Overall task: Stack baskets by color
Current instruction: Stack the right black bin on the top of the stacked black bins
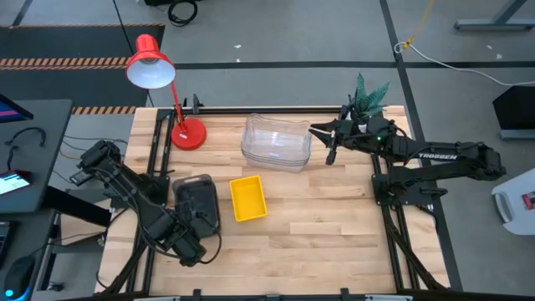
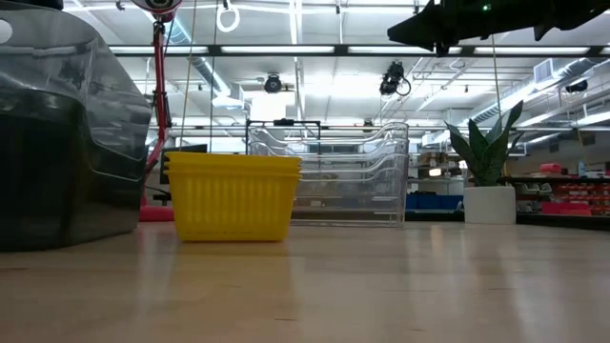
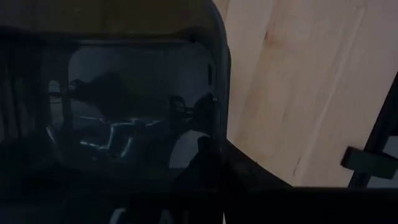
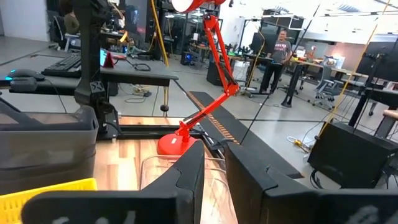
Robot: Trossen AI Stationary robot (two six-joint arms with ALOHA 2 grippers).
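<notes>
Seen from above, the desk lamp (image 1: 187, 132) stands at the counter's (image 1: 334, 234) far left corner and the potted plant (image 1: 368, 94) at its far right corner. Between them, at the far middle, sit the nested clear baskets (image 1: 276, 142). Nearer the front, left of centre, lie the small baskets (image 1: 248, 198), with the dark baskets (image 1: 197, 201) just beside them on their left. The left claw (image 1: 191, 247) sits by the dark baskets' front edge; the right claw (image 1: 328, 134) hangs just right of the clear baskets.
</notes>
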